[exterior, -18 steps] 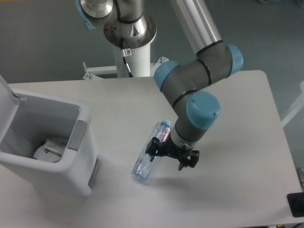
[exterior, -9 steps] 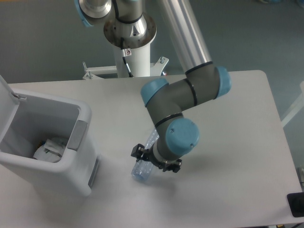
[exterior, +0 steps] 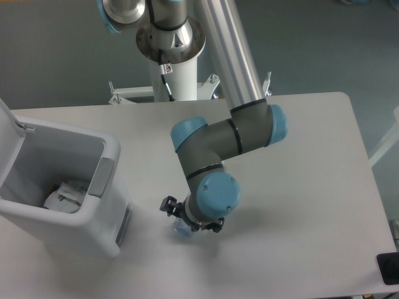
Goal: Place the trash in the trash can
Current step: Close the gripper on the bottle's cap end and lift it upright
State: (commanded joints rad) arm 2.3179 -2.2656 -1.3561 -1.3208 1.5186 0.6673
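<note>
Though wrist hides most, tool (exterior: 187, 219) sits over bottle (exterior: 181, 229); spread unclear.

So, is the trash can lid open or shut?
Open: the lid stands raised, and the trash can interior with a white wrapper shows.

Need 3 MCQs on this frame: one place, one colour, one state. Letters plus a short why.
1. Where does the trash can stand?
A. left side of the table
B. right edge
C. on the floor

2. What colour are the arm's joint caps?
A. red
B. light blue
C. yellow

3. How is the trash can's lid?
A. shut
B. swung open
C. missing

Answers:
1 A, it stands on the table at the left.
2 B, the caps are light blue against grey links.
3 B, the white wrapper inside is visible. The gripper sits over the bottle.
</note>
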